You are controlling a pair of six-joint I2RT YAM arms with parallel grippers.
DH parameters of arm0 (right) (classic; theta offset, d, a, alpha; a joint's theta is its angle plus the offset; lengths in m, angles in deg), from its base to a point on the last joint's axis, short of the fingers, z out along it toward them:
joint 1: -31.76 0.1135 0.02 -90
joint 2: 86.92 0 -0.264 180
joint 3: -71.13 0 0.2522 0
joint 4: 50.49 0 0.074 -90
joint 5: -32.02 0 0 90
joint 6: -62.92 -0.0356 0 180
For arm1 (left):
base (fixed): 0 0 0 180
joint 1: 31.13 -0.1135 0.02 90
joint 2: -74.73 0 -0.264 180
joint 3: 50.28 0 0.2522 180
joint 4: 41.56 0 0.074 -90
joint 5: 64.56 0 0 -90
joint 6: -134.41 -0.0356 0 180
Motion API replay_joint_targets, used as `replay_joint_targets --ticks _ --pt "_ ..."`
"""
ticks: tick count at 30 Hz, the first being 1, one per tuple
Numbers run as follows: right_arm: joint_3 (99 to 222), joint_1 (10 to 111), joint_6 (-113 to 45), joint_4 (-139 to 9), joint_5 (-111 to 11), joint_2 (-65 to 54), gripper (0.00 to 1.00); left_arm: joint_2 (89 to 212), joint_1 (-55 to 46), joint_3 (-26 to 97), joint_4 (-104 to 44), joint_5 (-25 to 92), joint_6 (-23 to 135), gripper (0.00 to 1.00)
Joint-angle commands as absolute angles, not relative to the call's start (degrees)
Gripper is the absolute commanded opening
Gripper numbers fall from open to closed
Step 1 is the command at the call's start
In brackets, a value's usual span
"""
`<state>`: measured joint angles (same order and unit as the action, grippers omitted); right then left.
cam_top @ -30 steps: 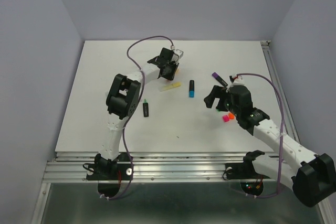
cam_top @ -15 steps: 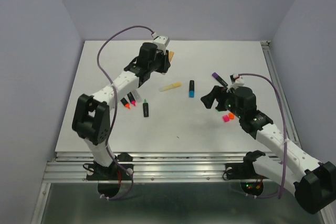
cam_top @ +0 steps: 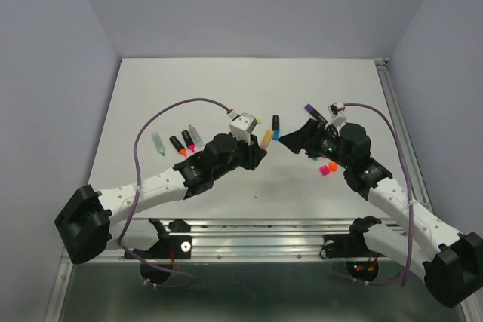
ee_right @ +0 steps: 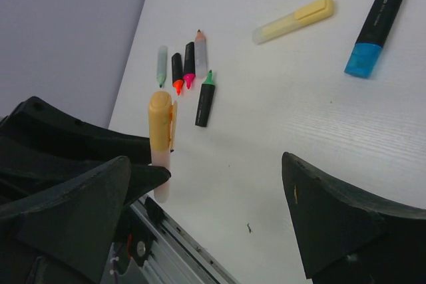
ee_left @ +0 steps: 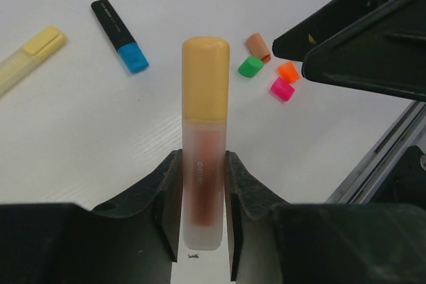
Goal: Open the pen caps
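Frosted plastic barrel (ee_left: 200, 184), matt orange cap (ee_left: 206, 78); faintly grained white table (ee_left: 80, 138)

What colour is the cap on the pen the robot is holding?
The cap on the pen is light orange, clearest in the left wrist view.

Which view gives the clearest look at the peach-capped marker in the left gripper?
Left wrist: the marker stands large and centred in the left gripper, cap on. Right wrist shows it smaller, side-on; top external only a small peach sliver.
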<state>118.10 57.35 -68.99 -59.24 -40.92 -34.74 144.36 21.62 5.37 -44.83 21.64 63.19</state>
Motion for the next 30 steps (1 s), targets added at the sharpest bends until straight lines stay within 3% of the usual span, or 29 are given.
replay_joint_targets --ticks 1,12,15,20,27,30 --pt "120.8 58.0 -71.1 -55.9 -40.8 -34.8 1.00 140.9 24.6 4.5 -49.9 15.2 66.9 0.00" --pt "122.9 62.6 -73.4 -49.4 -39.3 -27.8 0.96 144.5 28.1 7.2 -49.2 13.2 66.7 0.00" --pt "124.0 64.1 -73.2 -49.3 -41.0 -25.7 0.88 145.1 28.5 7.7 -49.1 13.0 66.6 0.00" --pt "124.7 66.1 -73.3 -49.2 -43.7 -23.6 0.60 145.3 28.9 8.0 -48.4 12.8 66.7 0.00" --pt "125.5 66.7 -74.0 -48.4 -45.1 -21.5 0.43 145.4 29.2 7.3 -47.4 12.4 67.0 0.00" --pt "125.7 66.9 -73.9 -49.0 -45.9 -21.3 0.42 144.8 29.2 6.6 -47.3 12.3 67.1 0.00"
